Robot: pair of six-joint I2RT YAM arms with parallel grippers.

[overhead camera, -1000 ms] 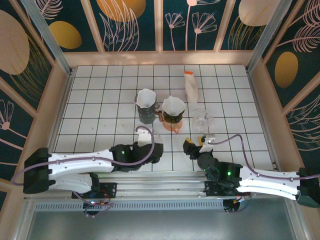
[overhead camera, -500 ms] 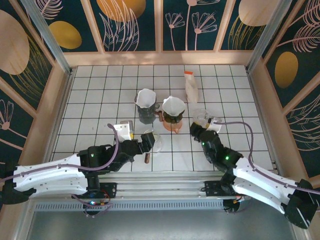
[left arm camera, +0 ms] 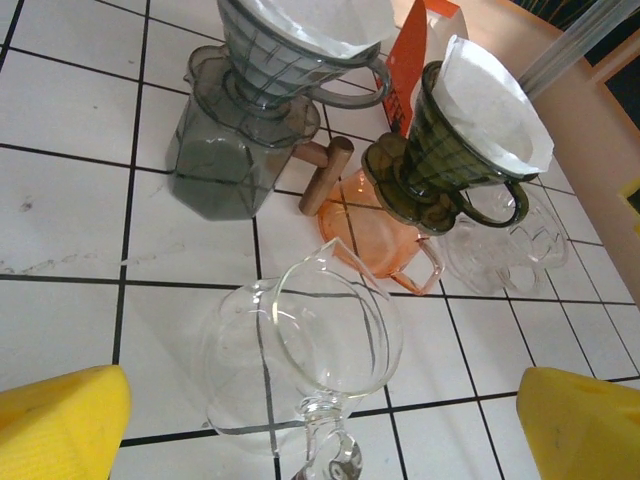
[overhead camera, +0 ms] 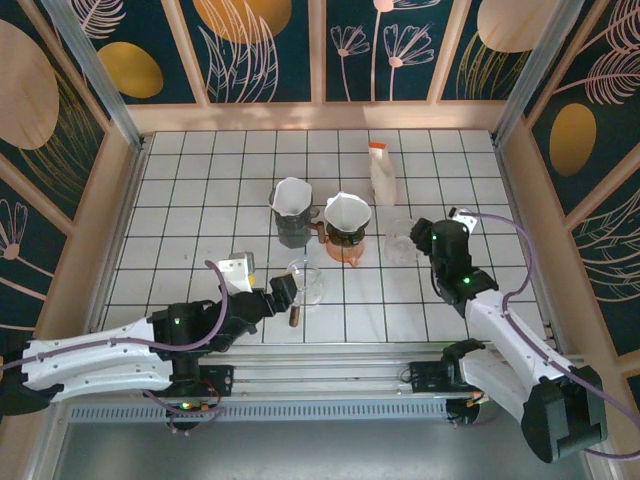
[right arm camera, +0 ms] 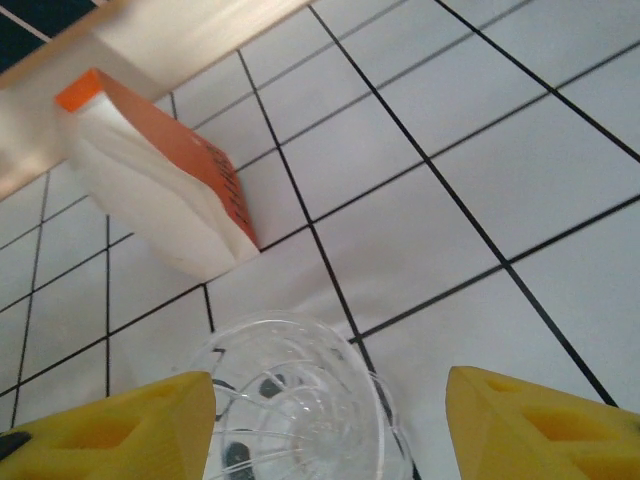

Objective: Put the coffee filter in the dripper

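- Right gripper (right arm camera: 325, 398) hangs right over the clear dripper (overhead camera: 403, 241), jaws partly apart and nothing in them. No filter is in hand, and the dripper's bowl looks bare.
- The filter pack (right arm camera: 160, 205) stands upright on the surface (overhead camera: 200, 200) just beyond the clear dripper, toward the far wall and not touching it.
- First danger: the yellow fingers straddle the clear dripper. A straight drop could clip its rim, and light glass like that would likely skid or tip.
- Second danger: getting to the pack means passing over the clear dripper, so a low wrist could drag the dripper along.
- Third danger: the pack stands upright. A pinch at its edge might lift several filters at once, or simply shove the pack farther from the clear dripper.
- Just left of the clear dripper stands the green dripper (left arm camera: 445, 165), already lined with a white filter (left arm camera: 495, 100), on its orange server (left arm camera: 375, 230). A sideways sweep would hit that first.
- Farther left of the clear dripper, the grey dripper (left arm camera: 290, 45) on its grey server (left arm camera: 225, 150) is lined too, and out of the way.
- Left gripper (left arm camera: 320, 420) sits well left of the clear dripper and nearer the arm bases, jaws spread wide and empty. The glass pitcher (left arm camera: 300, 345) sits just ahead of its fingers, so a nudge there is possible.
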